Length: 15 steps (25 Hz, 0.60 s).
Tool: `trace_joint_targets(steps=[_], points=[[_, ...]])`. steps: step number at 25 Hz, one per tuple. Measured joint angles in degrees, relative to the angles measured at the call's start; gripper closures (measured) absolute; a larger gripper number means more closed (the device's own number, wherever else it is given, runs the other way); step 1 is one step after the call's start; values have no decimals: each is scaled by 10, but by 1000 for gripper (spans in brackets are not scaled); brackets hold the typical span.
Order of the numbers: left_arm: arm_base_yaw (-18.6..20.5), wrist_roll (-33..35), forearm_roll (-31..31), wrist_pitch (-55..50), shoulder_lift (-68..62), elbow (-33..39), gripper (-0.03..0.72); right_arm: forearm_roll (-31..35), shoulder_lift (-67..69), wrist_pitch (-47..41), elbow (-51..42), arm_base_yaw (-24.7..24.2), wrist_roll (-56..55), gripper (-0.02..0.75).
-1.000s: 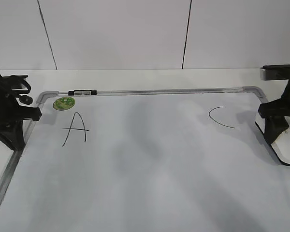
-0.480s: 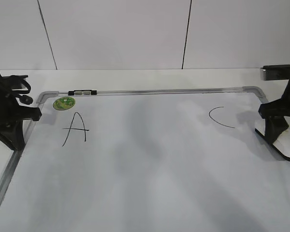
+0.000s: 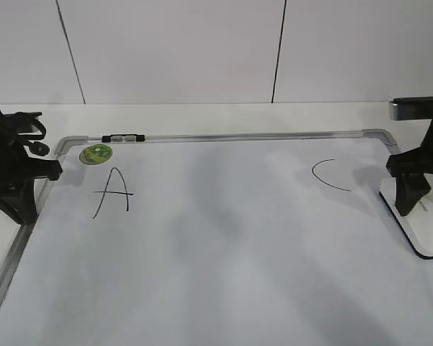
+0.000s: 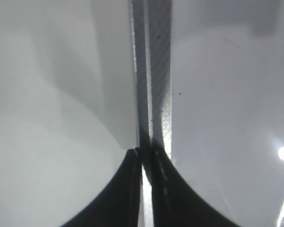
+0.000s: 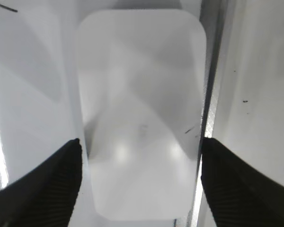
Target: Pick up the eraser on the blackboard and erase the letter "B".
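Right arm stands at the right edge of the exterior frame, its gripper (image 3: 417, 189) pointing down over the eraser (image 3: 427, 229), which lies flat on the board (image 3: 224, 252) at the upper right, by the frame's right rail. In the right wrist view the gripper (image 5: 139, 182) is spread wide, one finger (image 5: 47, 182) on each side of the eraser (image 5: 141, 113), not squeezing it. Left arm sits at the left edge of the frame, gripper (image 3: 49, 169) low by the board's upper-left corner; the left wrist view shows that gripper (image 4: 143, 163) pinched nearly together over the frame rail (image 4: 154, 80). Count on the board: one eraser, one green magnet (image 3: 95, 153), two letters, an A (image 3: 114, 191) at left and a C (image 3: 328, 175) at right. No B in sight.
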<state>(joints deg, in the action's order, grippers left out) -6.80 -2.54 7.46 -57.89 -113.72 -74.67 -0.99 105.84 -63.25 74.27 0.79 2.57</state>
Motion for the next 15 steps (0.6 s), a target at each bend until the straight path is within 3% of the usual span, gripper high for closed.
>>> trace_joint_targets(steps=[15], points=[[0,0,0,0,0,0,660,22,-3,-60,85,0,-19,145]])
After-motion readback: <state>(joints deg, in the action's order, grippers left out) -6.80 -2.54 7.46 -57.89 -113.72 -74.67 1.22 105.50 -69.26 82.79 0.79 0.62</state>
